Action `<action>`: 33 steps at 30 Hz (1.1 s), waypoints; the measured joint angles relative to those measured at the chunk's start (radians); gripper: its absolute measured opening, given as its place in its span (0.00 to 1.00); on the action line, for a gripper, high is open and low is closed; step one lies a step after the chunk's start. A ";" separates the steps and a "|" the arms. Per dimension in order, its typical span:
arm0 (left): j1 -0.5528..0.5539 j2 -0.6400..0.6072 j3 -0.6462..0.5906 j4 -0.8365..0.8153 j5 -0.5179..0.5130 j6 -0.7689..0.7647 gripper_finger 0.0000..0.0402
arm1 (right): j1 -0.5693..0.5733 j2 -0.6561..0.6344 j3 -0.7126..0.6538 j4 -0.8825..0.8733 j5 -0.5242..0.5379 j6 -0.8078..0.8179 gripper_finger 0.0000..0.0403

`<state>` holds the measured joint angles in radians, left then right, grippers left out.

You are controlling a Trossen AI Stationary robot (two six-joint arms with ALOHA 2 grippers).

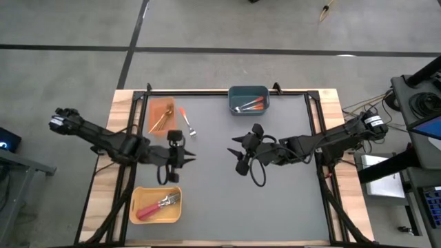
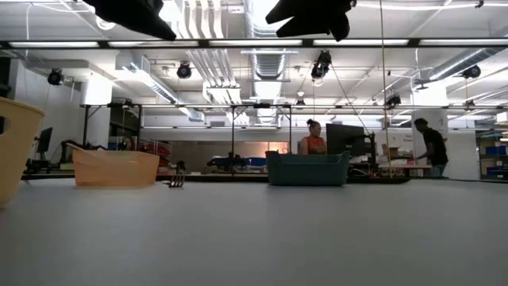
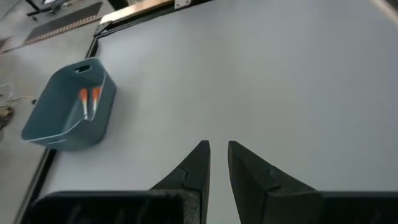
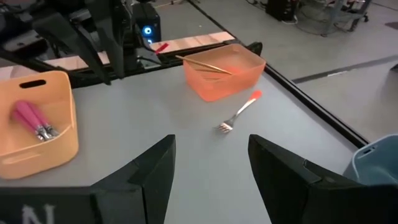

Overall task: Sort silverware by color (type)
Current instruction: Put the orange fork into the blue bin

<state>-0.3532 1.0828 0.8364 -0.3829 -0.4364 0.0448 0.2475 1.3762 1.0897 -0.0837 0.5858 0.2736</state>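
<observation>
One fork with an orange handle [image 1: 186, 121] lies flat on the grey table beside the orange bin [image 1: 160, 114], which holds thin gold forks [image 4: 202, 64]. The same fork [image 4: 239, 113] shows ahead of my right gripper [image 4: 211, 148], which hovers open over the table's middle [image 1: 236, 153]. Orange-handled forks [image 3: 88, 99] lie in the blue-grey bin [image 1: 248, 100]. Pink-handled forks [image 4: 32, 119] lie in the yellow bin [image 1: 156, 204]. My left gripper [image 3: 217, 146] hangs above the table [image 1: 183, 157] between the yellow and orange bins, its fingers a narrow gap apart and holding nothing.
The three bins stand at the table's left and far sides: yellow [image 2: 16, 151], orange [image 2: 115, 168], blue-grey [image 2: 307, 169]. The grey mat's middle and right stretch lie bare. A cable loop [image 1: 258, 172] hangs under the right arm. People stand in the room beyond [image 2: 313, 137].
</observation>
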 joint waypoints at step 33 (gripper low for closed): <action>0.440 -0.007 -0.001 -0.114 0.094 0.333 0.10 | -0.140 0.026 0.052 -0.101 -0.018 0.040 0.48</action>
<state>0.0870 1.0758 0.8356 -0.4971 -0.3424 0.3779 0.1076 1.4026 1.1413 -0.1844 0.5674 0.3138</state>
